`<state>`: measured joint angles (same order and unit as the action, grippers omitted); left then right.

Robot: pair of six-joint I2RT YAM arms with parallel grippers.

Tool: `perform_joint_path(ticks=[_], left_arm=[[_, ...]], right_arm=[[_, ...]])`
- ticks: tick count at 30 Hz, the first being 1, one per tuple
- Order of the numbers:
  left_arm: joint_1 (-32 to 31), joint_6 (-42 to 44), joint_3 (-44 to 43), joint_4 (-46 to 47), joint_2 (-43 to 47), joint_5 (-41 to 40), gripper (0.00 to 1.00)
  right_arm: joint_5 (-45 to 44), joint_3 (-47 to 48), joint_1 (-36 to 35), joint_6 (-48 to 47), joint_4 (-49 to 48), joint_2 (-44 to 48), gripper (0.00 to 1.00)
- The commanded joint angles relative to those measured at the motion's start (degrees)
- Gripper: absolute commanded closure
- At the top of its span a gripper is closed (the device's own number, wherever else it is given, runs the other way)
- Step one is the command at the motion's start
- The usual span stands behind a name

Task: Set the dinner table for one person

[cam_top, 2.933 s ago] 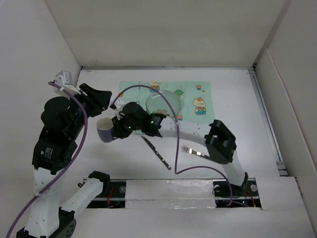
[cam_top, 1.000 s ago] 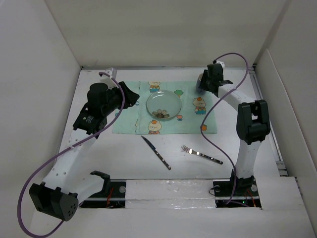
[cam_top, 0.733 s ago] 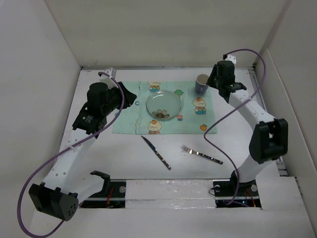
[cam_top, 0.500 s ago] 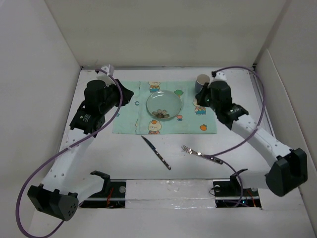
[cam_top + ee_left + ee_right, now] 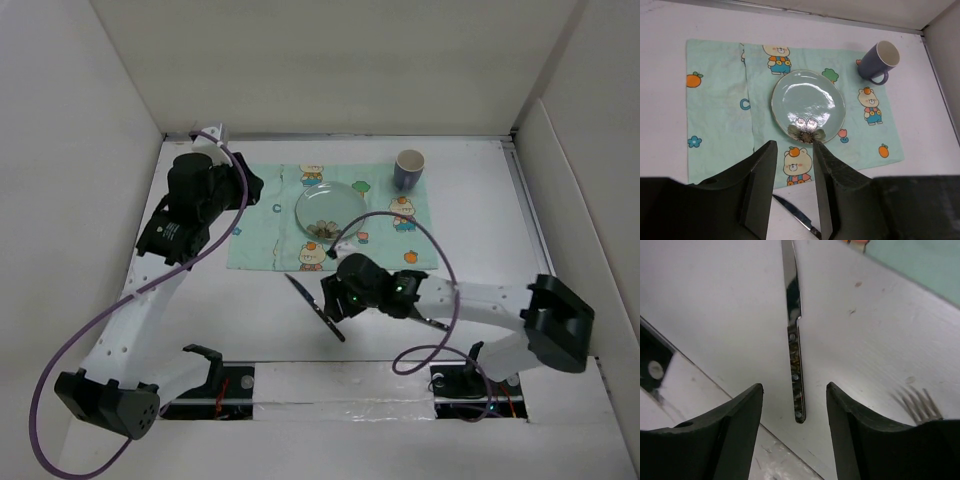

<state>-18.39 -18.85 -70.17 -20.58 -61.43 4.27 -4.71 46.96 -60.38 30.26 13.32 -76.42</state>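
On the white dinner table (image 5: 190, 315) lies a mint-green placemat (image 5: 262, 238) with a glass plate (image 5: 331, 209) on it. A purple mug (image 5: 408, 169) stands at the mat's far right corner. A knife (image 5: 299, 291) lies on the table in front of the mat. My right gripper (image 5: 334, 306) is open and low over the knife; in the right wrist view its fingers straddle the handle (image 5: 796, 382) without touching it. My left gripper (image 5: 792, 150) is open and empty, high above the mat's left side (image 5: 248, 190).
A fork lies right of the knife; its tines (image 5: 917, 401) show in the right wrist view, and my right arm hides most of it from above. The table's taped front edge (image 5: 340, 385) is just in front of the knife handle. White walls enclose the table.
My right gripper carried the mug from the left side to the mat's far right corner, let it go, and swung down over the knife. My left arm came down beside the mat.
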Motion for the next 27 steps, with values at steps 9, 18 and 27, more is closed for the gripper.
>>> perform_joint_path(ticks=[9,18,27], left_arm=[[-0.2,1.8,-1.4,-0.4,2.5,-0.9,0.68],[-0.2,1.3,-1.4,-0.5,4.7,-0.9,0.68],[-0.2,1.5,-2.4,-0.7,4.3,-1.8,0.68]], right_arm=[[-7.4,11.7,-9.9,-1.5,2.0,-23.3,0.45],[-16.2,19.7,-18.8,-2.0,14.0,-30.4,1.00],[-17.2,23.0,-9.3,-1.6,14.3,-11.2,1.00]])
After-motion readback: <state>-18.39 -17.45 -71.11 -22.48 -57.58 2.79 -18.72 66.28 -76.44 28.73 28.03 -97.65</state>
